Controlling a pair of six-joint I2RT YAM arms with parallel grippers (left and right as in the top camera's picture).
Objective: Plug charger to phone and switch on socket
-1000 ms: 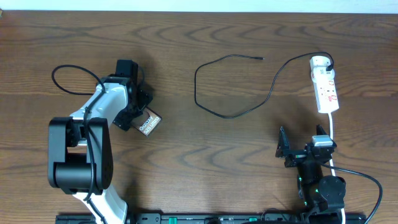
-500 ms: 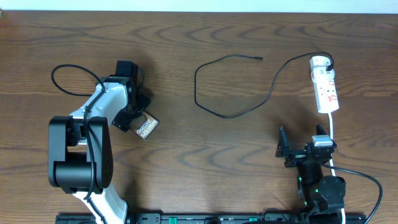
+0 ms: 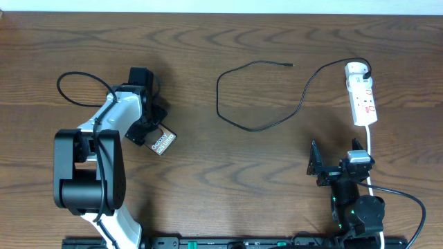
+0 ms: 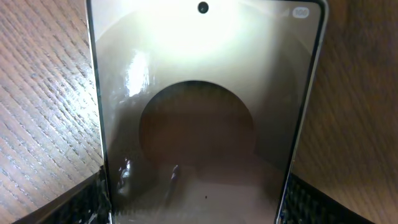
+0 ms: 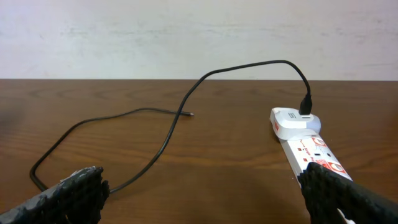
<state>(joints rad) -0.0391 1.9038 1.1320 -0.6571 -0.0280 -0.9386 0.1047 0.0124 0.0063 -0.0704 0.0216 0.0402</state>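
The phone [image 4: 199, 124] runs off the left wrist view's bottom edge.

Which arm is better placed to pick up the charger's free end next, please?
Probably the right. The left gripper is closing on the phone, so it is occupied. The right gripper is open and empty, and its wrist view faces the charger, whose free end lies ahead of it.

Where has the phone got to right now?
In the overhead view, the phone is on the left side, between the jaws of the left claw, well away from the charger looping across the top middle.
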